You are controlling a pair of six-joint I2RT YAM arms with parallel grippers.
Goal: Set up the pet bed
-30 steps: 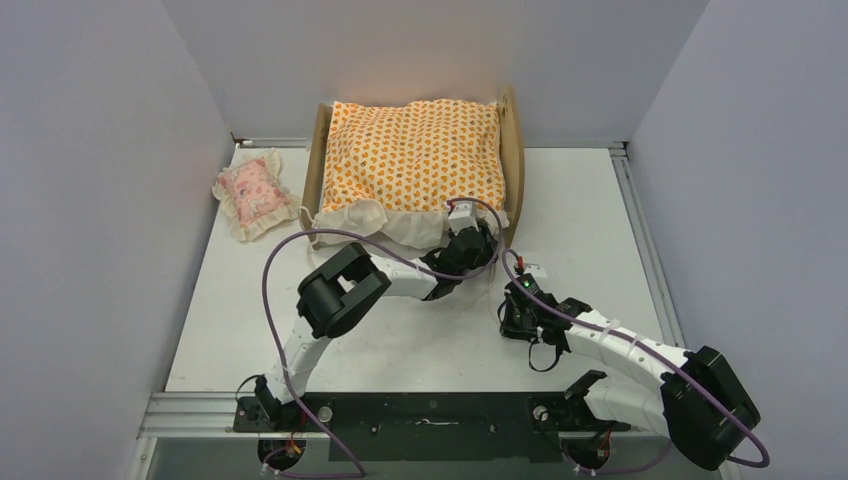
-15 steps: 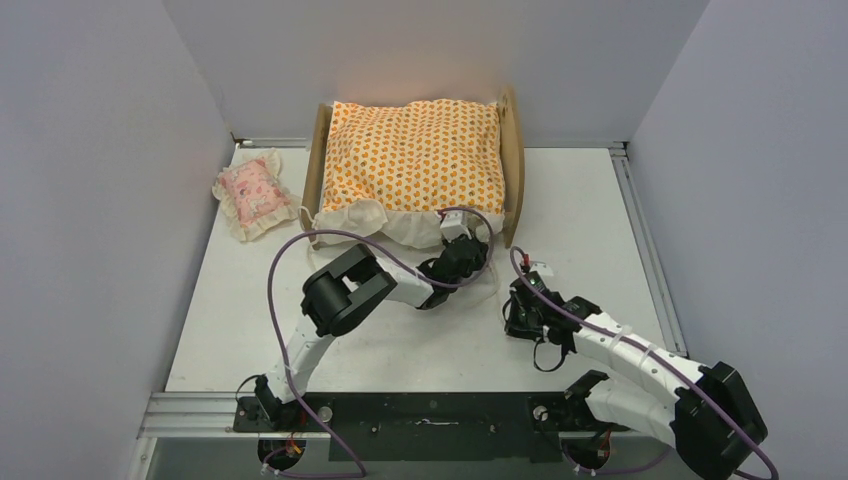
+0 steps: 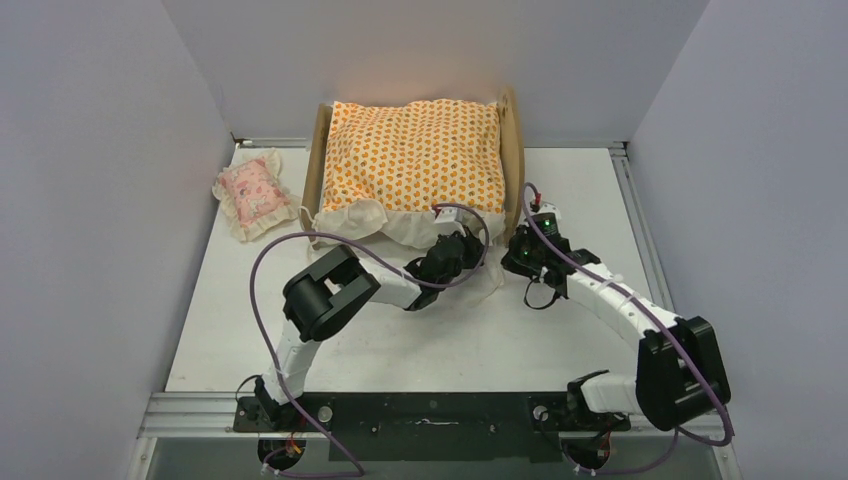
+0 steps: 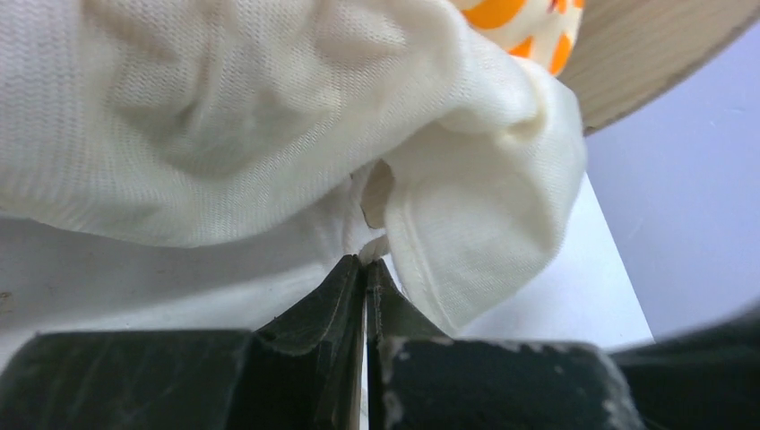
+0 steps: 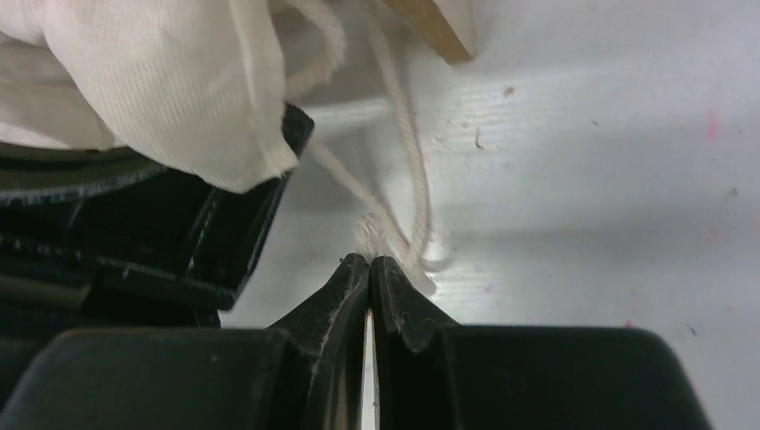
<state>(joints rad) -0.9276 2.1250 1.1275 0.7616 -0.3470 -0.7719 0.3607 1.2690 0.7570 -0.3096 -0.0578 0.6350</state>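
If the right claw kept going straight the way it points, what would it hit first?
The white cord just ahead of the right gripper; beyond it, probably the pet bed frame.

My left arm [image 3: 330, 295] folds at the elbow, my right arm [image 3: 610, 295] stretches forward. Left claw [image 4: 366, 264] and right claw [image 5: 370, 262]: 2 fingers pressed together.

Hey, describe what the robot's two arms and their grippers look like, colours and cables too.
The left arm and right arm have white links with bulky black joint housings. A purple cable loops loosely along each. The left gripper and right gripper have black fingers tapering to thin wedge tips, scuffed near their bases.
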